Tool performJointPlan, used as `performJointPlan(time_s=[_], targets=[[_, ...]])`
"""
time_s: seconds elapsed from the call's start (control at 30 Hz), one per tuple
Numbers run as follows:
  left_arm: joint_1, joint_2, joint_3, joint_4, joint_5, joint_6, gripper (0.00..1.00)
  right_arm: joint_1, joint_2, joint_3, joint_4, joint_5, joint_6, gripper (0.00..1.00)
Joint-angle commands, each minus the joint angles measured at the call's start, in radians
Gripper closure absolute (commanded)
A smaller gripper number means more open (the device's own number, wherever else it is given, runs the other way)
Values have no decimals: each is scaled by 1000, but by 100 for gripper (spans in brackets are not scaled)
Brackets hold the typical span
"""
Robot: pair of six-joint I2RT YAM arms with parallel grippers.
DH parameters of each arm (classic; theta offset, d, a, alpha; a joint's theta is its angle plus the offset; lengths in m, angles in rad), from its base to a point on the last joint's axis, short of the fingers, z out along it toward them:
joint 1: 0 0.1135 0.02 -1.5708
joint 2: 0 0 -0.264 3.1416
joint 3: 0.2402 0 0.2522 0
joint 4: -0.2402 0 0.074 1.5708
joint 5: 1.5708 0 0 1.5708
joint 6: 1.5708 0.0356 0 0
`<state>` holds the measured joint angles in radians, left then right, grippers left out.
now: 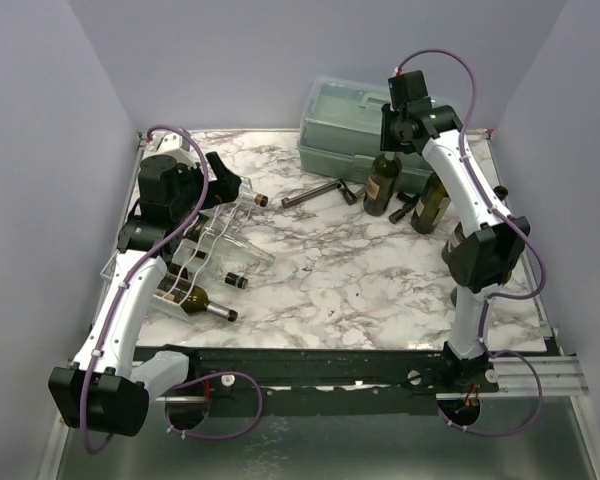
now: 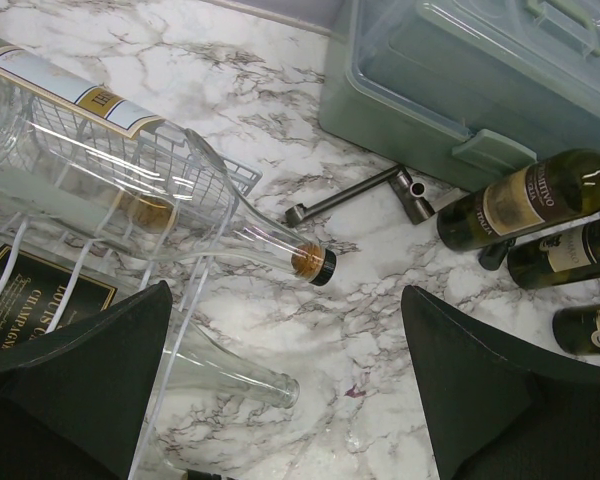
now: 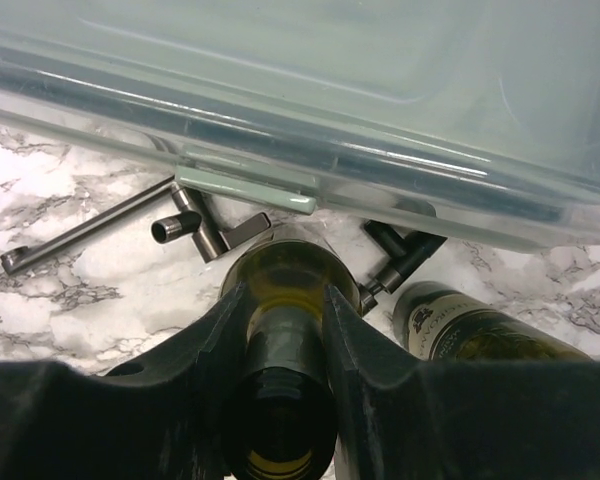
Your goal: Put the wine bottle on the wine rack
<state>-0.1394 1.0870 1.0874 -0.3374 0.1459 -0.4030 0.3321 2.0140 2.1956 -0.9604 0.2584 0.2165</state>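
A dark green wine bottle [image 1: 382,183] stands upright in front of the toolbox. My right gripper [image 1: 400,128] is shut on its neck [image 3: 285,335], one finger on each side. The white wire wine rack [image 1: 193,252] lies at the left and holds several bottles: a clear corked one [image 2: 230,225], a clear open one [image 2: 230,375] and a dark labelled one [image 1: 193,298]. My left gripper [image 2: 285,385] is open and empty, hovering over the rack's right edge [image 2: 195,170], with the clear open bottle's neck well below its fingers [image 2: 500,395].
The pale green plastic toolbox [image 1: 365,120] stands at the back. A second green bottle [image 1: 432,205] stands right of the held one, also seen in the right wrist view [image 3: 480,335]. A metal bar tool [image 1: 318,192] and a black tool [image 3: 405,255] lie by the toolbox.
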Motion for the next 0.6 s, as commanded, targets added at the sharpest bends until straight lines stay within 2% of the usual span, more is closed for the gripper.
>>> performJointPlan(time_s=[0.0, 0.2, 0.33, 0.57], targets=[[-1, -1, -2, 20, 20, -3, 1, -3, -83, -86, 36, -106, 43, 99], [-1, -1, -3, 21, 20, -3, 1, -3, -206, -299, 189, -293, 115, 100], [-1, 0, -3, 21, 19, -4, 1, -3, -274, -411, 267, -343, 165, 99], [0, 2, -3, 21, 20, -5, 1, -3, -376, -631, 485, -523, 347, 100]])
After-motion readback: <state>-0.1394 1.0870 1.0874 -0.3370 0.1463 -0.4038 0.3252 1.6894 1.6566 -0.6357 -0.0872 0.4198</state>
